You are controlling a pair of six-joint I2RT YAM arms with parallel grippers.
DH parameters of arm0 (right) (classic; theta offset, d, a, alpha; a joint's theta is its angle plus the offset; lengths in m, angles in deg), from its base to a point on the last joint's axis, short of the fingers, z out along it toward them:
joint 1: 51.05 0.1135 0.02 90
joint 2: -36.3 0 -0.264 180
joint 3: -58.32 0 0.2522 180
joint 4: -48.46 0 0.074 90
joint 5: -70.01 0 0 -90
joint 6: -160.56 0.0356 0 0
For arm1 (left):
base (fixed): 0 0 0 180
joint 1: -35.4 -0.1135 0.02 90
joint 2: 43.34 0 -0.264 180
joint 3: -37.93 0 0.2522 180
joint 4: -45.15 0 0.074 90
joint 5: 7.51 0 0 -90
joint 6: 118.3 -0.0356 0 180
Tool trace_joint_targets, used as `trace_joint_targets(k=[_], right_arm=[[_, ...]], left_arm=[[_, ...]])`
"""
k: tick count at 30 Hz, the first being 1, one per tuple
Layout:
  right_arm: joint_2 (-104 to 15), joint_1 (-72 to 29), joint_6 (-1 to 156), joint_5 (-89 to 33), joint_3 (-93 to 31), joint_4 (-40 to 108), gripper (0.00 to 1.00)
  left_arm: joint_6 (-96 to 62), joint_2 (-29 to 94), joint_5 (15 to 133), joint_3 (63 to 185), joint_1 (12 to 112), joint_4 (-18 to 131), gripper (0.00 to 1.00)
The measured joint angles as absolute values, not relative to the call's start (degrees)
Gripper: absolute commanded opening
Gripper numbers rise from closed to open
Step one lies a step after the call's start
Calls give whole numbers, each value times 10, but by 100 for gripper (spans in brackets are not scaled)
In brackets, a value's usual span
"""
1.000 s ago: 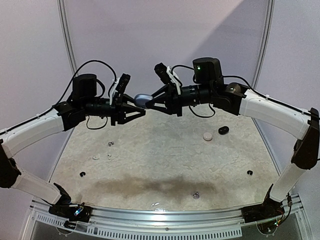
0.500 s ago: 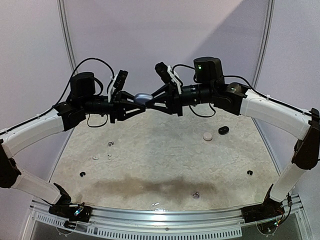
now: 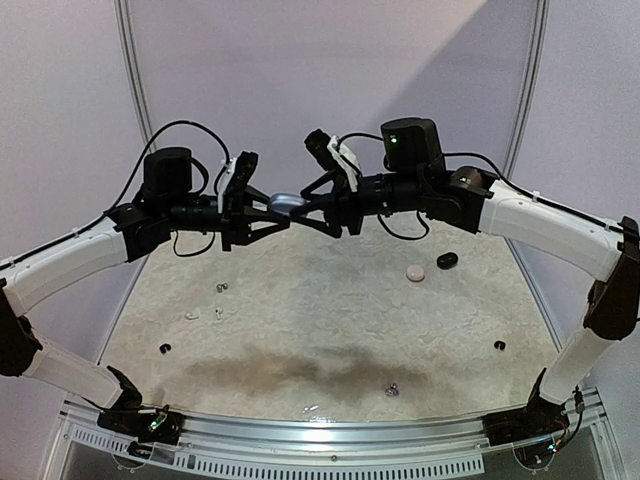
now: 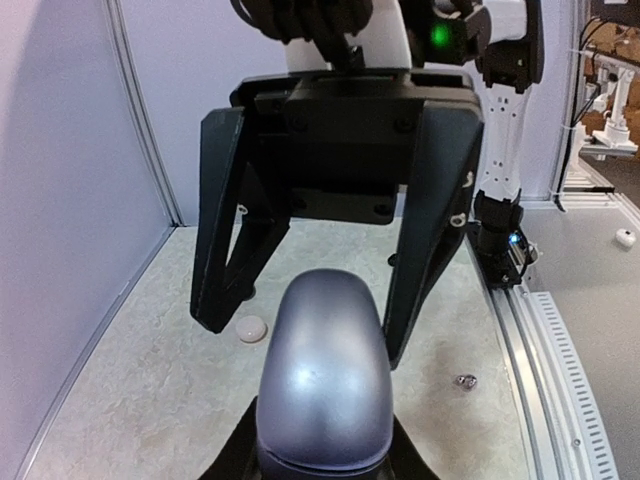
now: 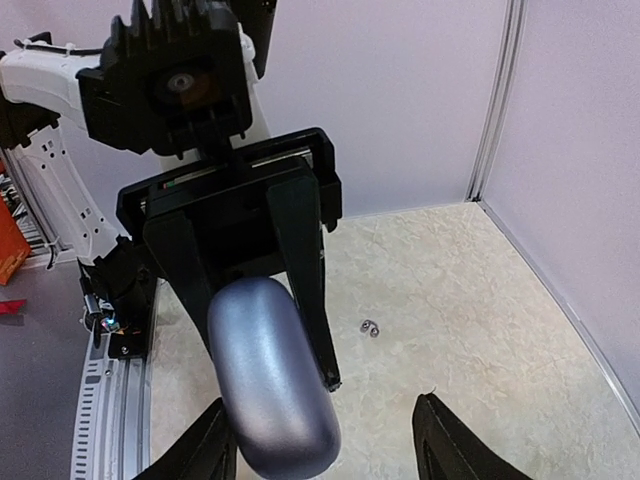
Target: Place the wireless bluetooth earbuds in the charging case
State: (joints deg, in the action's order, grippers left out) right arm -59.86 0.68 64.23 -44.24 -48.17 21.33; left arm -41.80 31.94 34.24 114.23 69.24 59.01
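Top external: grey case (image 3: 285, 200), 12 o'clock, clamped in left jaws alone, right jaws newly spread wide off it; handover apparently done.

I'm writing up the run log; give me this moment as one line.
phase: mid-air handover | left gripper: shut on charging case | right gripper: open, fingers flanking case | earbuds: loose on table

Pale lilac walls (image 3: 300, 80), speckled beige tabletop (image 3: 330, 300), metal rail (image 3: 330, 435) along near edge.
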Motion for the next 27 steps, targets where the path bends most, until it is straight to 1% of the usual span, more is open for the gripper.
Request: trace_joint_targets(k=[7, 11, 20, 27], right_arm=[[-599, 7, 652, -401, -507, 200, 59], [-599, 7, 655, -399, -508, 196, 59], [-599, 5, 660, -403, -508, 194, 67], [-599, 2, 669, -422, -514, 193, 69]], left_arm=[[-481, 318, 342, 1142, 692, 650, 0], [-491, 314, 343, 1142, 692, 658, 0], [-444, 312, 341, 1139, 692, 655, 0], [-398, 312, 339, 1125, 692, 654, 0]])
